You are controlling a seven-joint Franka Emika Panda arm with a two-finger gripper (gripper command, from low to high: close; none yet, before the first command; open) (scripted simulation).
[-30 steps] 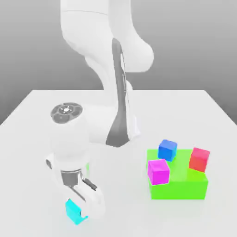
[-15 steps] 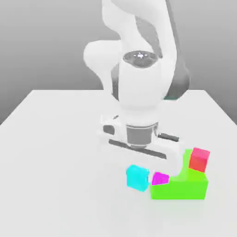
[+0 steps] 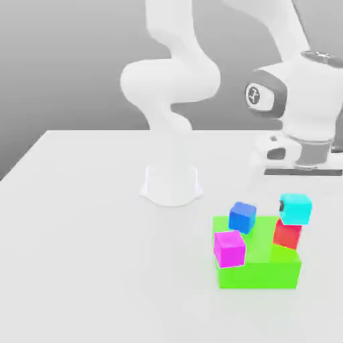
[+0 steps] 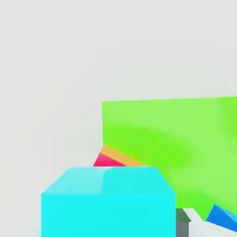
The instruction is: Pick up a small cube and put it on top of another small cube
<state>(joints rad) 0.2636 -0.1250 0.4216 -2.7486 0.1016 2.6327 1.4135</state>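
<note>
On a white table [image 3: 80, 221] under grey backdrop, the cyan cube [image 3: 295, 209] now sits atop the red cube [image 3: 287, 235] on the green block's [image 3: 258, 271] far corner, still held in the gripper, not yet let go, gripper finger spread unreadable.

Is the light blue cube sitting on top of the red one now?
Yes. The cyan cube sits right on the red cube, which rests on the green block.
</note>
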